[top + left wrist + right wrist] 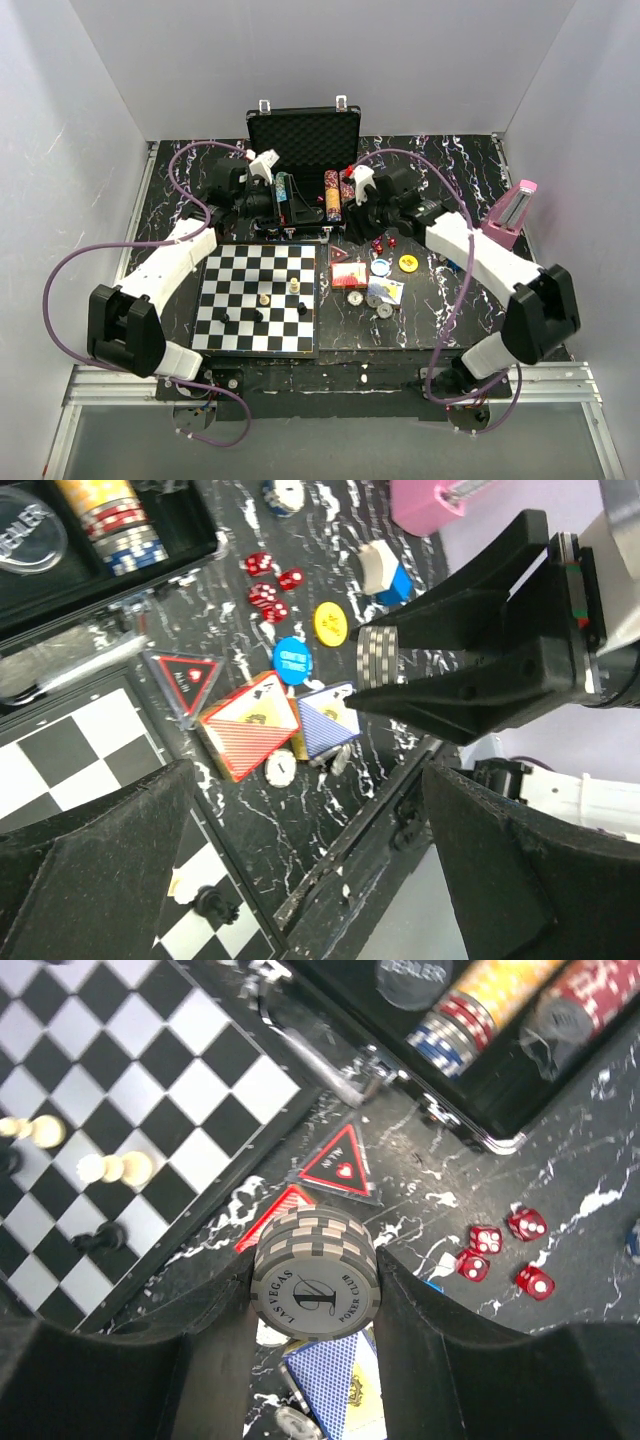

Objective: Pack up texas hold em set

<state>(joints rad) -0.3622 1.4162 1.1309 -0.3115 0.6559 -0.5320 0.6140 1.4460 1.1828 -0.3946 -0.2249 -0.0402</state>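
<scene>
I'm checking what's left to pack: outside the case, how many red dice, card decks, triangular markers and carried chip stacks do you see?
Red dice: 4
Card decks: 2
Triangular marker: 1
Chip stack, held in the right tool: 1
Total: 8

One stack of grey chips [315,1285] sat in the right gripper [315,1265]. Four red dice [527,1224] lay to its right. Two card decks, a red deck [245,728] and a blue deck [325,720], lay beneath it. Ahead were one triangular marker [338,1163] and one briefcase [480,1138] showing two chip rows [480,1000]. One chessboard [150,1090] lay to its left.
</scene>
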